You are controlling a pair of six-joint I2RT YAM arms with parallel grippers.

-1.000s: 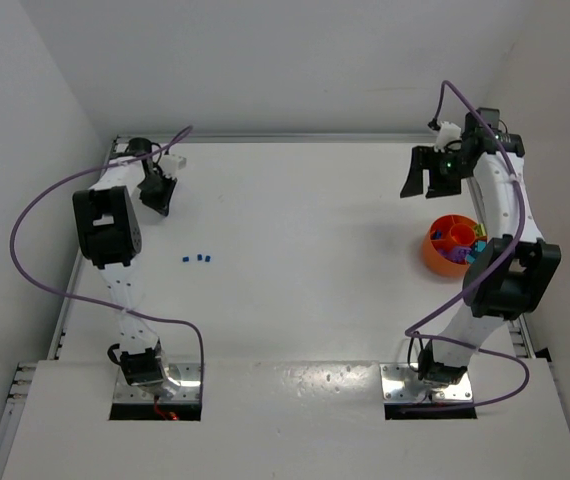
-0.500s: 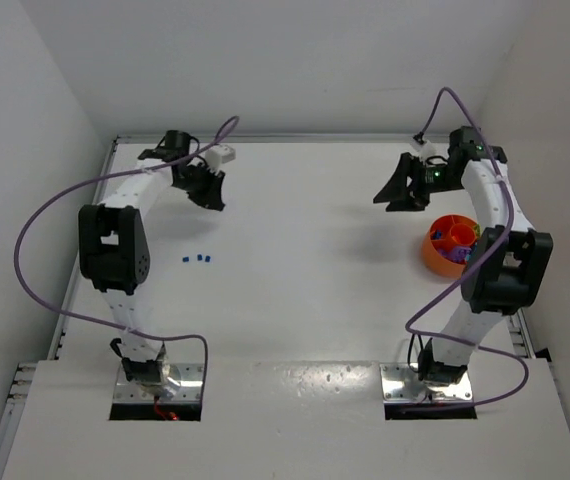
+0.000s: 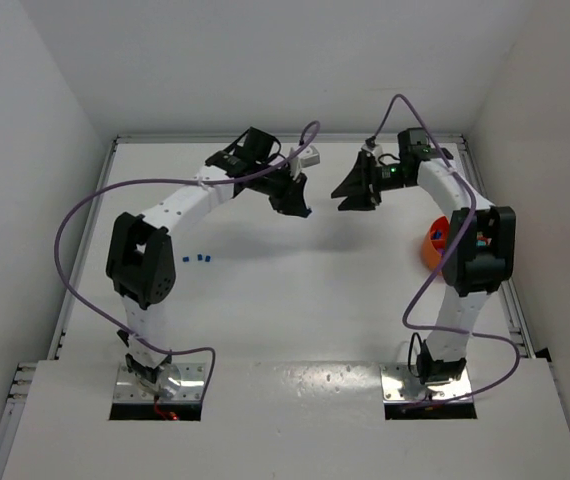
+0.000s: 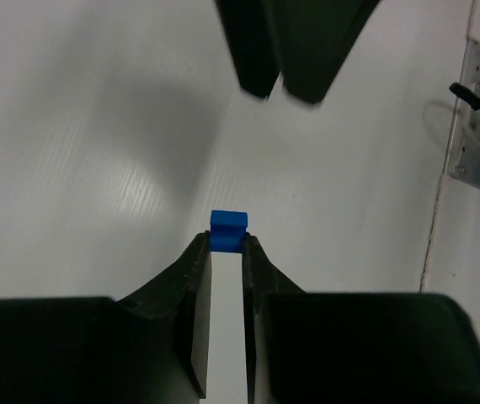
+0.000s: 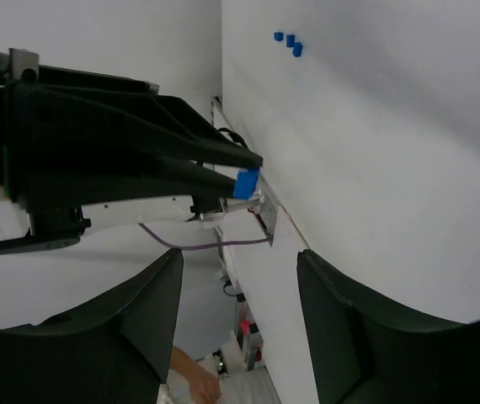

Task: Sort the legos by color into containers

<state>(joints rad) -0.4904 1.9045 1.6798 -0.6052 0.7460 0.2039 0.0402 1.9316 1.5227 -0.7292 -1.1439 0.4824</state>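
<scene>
Change over the last second: both arms have swung in from the far corners of the desk (image 3: 265, 300) and now meet over its middle, left of the orange tub (image 3: 431, 250). The left pincer (image 3: 301, 206) is clamped on one blue lego (image 4: 228, 231). The brick is nipped at the very fingertips and carried clear of the surface, well left of the tub. The right pincer (image 3: 351, 192), which was just beyond the tub, now sits between the tub and the left pincer. Its tips face the brick, jaws parted with nothing between them. Reading: a hand-over is probably being set up, so the arm nearer the tub makes the drop; the brick is not yet passed. The grip is shallow, so a slip at the exchange is the risk. Three blue legos (image 3: 197, 259) lie unmoved in a short row far left of the tub, still to sort. The tub is half hidden behind the right arm and its contents cannot be read. Surface: plain white, matt, faint ribbing in the left wrist view, soft shadows. Room: white walls close on three sides; purple cables (image 3: 75, 215) loop off both arms.
</scene>
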